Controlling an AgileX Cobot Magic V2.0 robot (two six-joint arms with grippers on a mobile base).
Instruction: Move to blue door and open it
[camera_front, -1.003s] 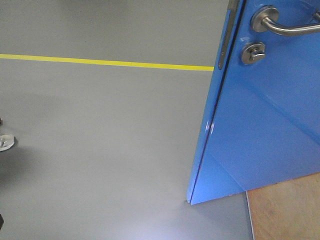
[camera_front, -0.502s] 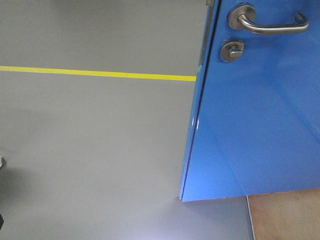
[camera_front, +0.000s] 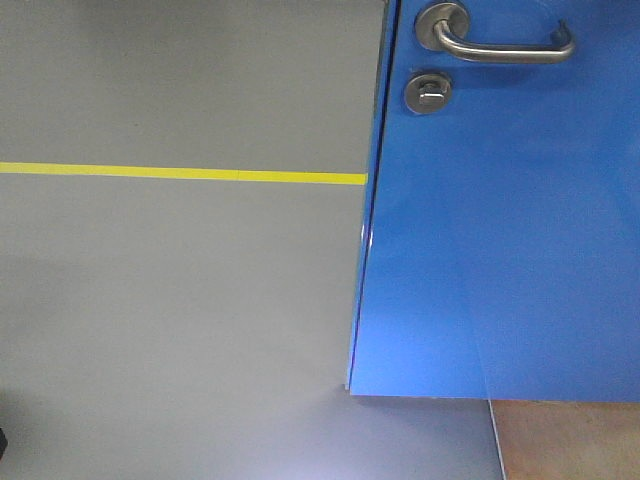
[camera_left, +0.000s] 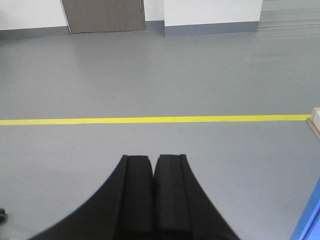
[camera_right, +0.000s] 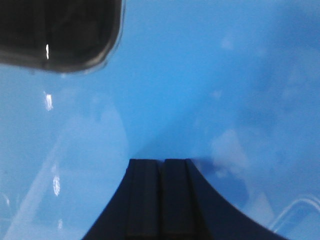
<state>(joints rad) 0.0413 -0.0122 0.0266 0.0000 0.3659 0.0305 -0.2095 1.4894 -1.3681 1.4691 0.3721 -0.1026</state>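
Blue door (camera_front: 500, 230) now further left and squarer in front view than 1 second ago, lever handle (camera_front: 505, 48) upper right, yellow floor line (camera_front: 180, 173) meeting its edge, left gripper (camera_left: 152, 172) pressed closed over grey floor (camera_left: 150, 75), right gripper (camera_right: 161, 172) closed, empty, facing door.

A smooth matte grey floor (camera_front: 180, 300) fills most of the room, crossed by a straight yellow tape line (camera_front: 180, 173). At the far side, white walls with a grey skirting band (camera_left: 210, 12) flank a grey-brown recessed door panel (camera_left: 103, 15). A patch of light-brown wooden board (camera_front: 570, 440) lies at the lower right corner of the front view.
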